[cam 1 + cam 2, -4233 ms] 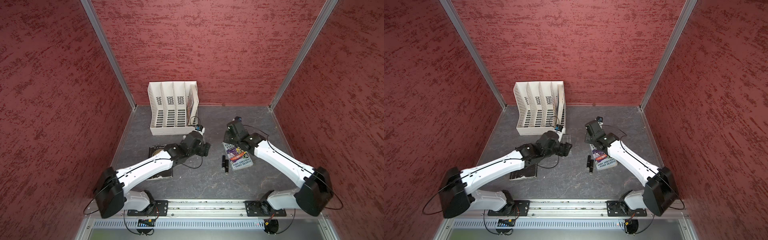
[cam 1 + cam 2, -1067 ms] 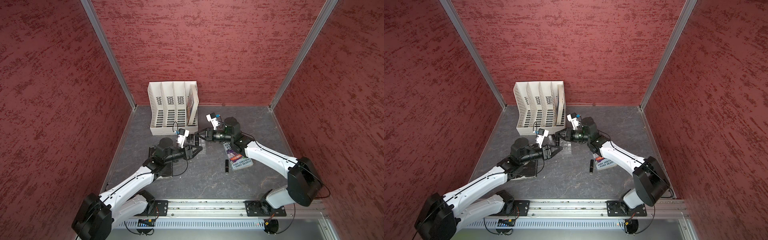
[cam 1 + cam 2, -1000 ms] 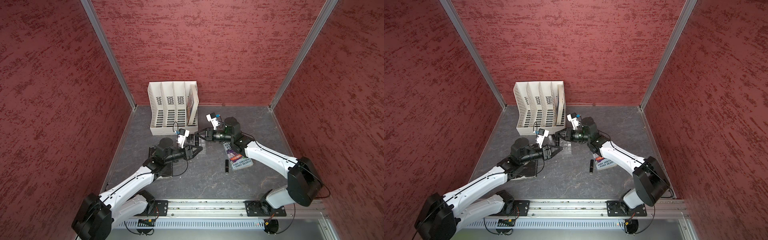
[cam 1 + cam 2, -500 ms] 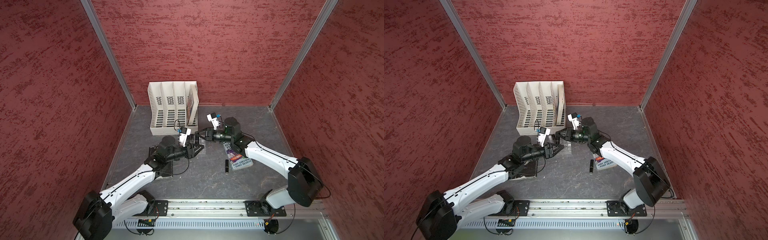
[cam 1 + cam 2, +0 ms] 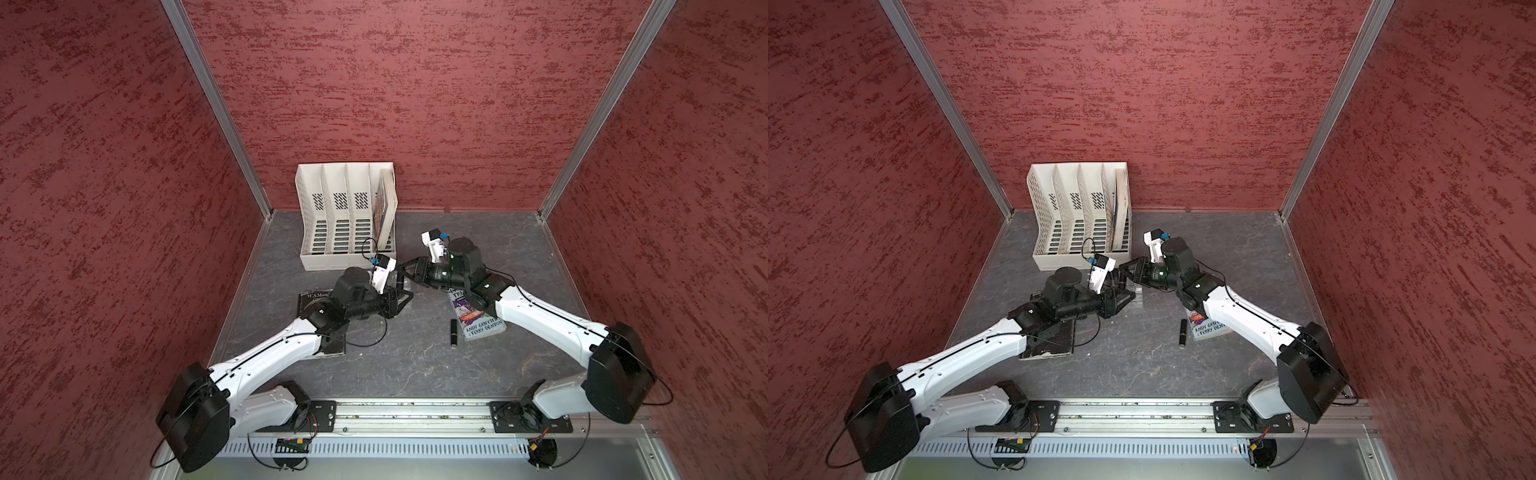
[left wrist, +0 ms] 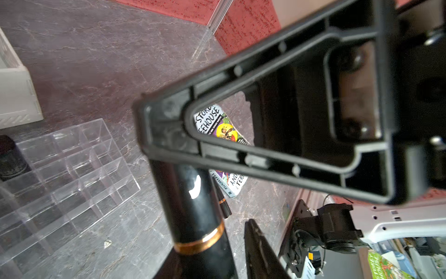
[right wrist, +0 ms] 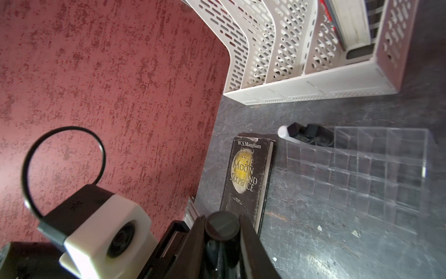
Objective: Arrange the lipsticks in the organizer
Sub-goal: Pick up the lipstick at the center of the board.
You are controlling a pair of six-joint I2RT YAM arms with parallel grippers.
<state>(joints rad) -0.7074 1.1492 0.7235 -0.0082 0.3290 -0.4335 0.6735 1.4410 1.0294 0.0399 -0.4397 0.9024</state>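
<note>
A glossy black lipstick tube point(image 6: 190, 205) is being pinched roughly level by the right end effector point(image 5: 400, 271) near the clear acrylic organizer point(image 6: 72, 169); whether the left end effector point(image 5: 402, 298) is gripping cannot be told. Its gold band point(image 6: 200, 241) is being shown only by the left wrist view. One black lipstick point(image 5: 454, 332) is lying beside the colourful paperback point(image 5: 484, 328), where two were lying earlier.

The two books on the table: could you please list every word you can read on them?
"W.S.Maugham": cover of the dark book.
"THE MOON AND SIXPENCE": same cover; the print below is too small.
"ANDY GRIFFIT…" and "TERRY DENTON": cover of the colourful book.
"STOR…" and "…EEHOUSE": same cover, partly hidden, left wrist view.
</note>
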